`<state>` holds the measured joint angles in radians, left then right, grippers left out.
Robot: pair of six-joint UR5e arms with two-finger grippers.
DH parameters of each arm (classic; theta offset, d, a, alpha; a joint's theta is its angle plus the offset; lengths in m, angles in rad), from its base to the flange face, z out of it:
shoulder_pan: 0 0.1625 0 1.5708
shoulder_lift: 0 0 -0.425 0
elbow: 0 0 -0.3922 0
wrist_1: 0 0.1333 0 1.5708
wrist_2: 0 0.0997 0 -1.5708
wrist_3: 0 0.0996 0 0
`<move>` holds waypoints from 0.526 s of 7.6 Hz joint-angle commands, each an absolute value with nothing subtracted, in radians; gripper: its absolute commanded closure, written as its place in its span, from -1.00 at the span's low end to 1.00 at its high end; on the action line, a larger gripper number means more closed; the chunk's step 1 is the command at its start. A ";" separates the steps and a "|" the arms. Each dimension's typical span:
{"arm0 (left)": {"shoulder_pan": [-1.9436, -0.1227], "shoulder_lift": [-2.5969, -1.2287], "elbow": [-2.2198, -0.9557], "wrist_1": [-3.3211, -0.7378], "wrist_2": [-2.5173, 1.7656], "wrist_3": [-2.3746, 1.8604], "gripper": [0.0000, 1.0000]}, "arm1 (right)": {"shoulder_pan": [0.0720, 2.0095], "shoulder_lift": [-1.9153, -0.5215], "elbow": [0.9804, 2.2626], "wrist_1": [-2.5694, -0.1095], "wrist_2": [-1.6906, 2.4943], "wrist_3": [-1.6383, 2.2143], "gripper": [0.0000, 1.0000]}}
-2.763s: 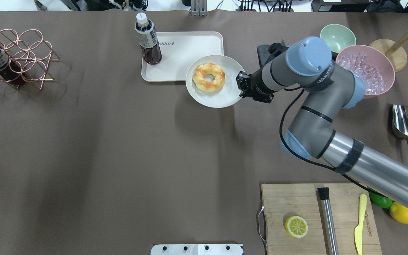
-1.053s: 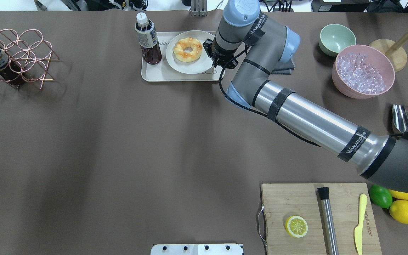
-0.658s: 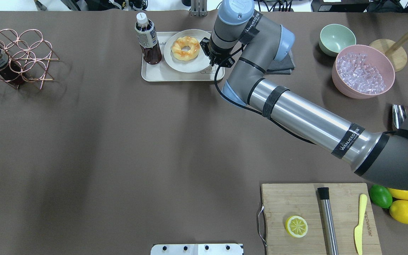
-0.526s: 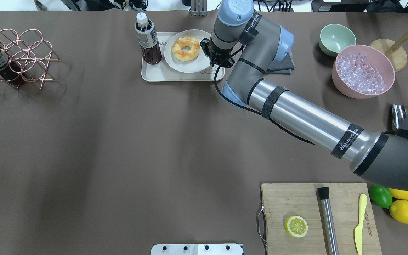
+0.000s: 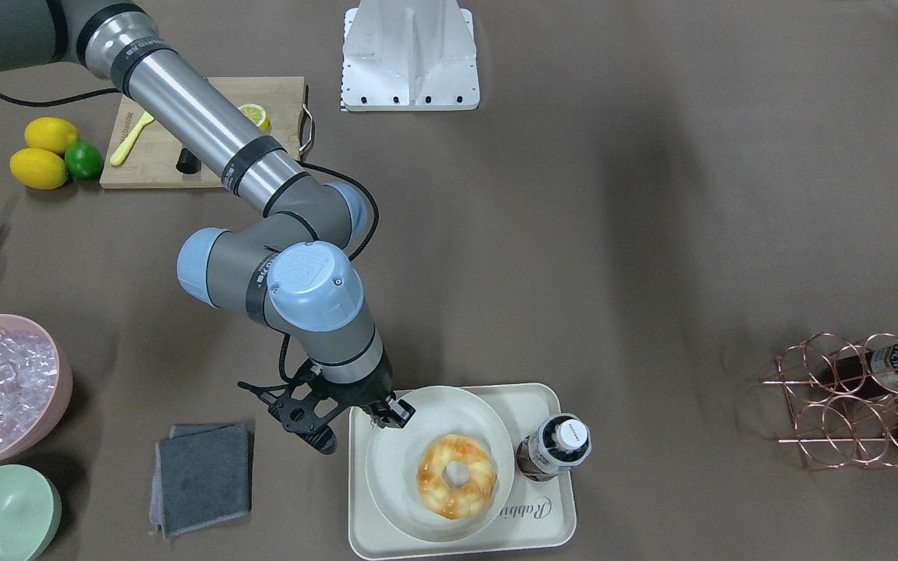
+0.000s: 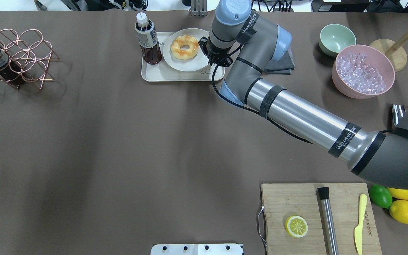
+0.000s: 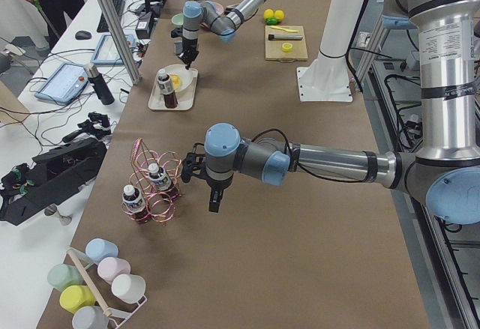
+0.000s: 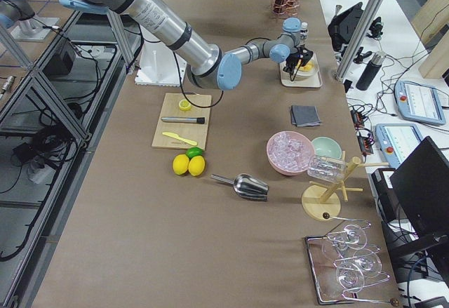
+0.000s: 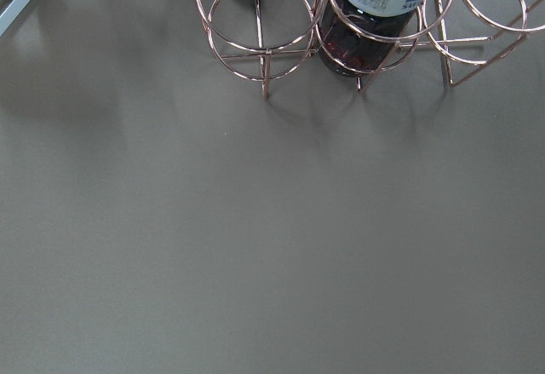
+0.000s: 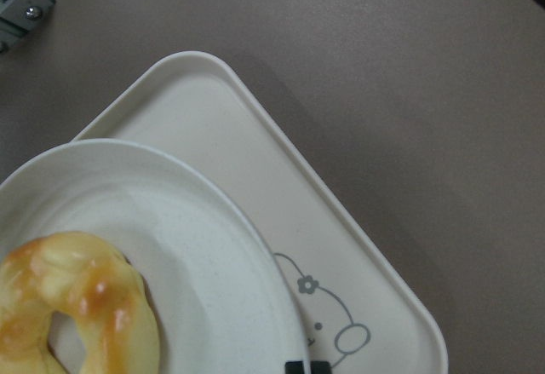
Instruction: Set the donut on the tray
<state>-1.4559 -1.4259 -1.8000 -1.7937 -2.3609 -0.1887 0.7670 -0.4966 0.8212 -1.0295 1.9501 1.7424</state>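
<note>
Right gripper is clamped on the right rim of the round plate. Donut sits on that plate, not directly on the tray under it, far side of table. Bottle stands on the tray's left end. Left gripper is near the copper rack; can't tell how its jaws stand.

The table's tally from where I stand, 2 robot arms included.
I count 1 donut, 1 plate, 1 tray, 3 bottles, 1 copper rack, 2 bowls, 1 scoop, 1 grey cloth, 1 cutting board, 1 lemon half, 1 steel rod, 1 yellow knife, 2 whole lemons, 1 lime.
</note>
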 commanded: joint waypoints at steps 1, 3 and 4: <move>-1.457 -1.430 -1.798 -1.792 -2.361 -0.189 -0.96 | 0.762 -0.492 0.818 -1.029 1.947 1.746 -0.24; -1.456 -1.430 -1.796 -1.792 -2.361 -0.189 -0.96 | 0.762 -0.486 0.821 -1.031 1.948 1.750 -0.48; -1.456 -1.430 -1.796 -1.792 -2.361 -0.189 -0.96 | 0.776 -0.492 0.845 -1.034 1.963 1.747 -0.47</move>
<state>-1.4561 -1.4296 -1.7972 -1.7917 -2.3608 -0.1887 0.7630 -0.4880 0.8199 -1.0307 1.9480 1.7485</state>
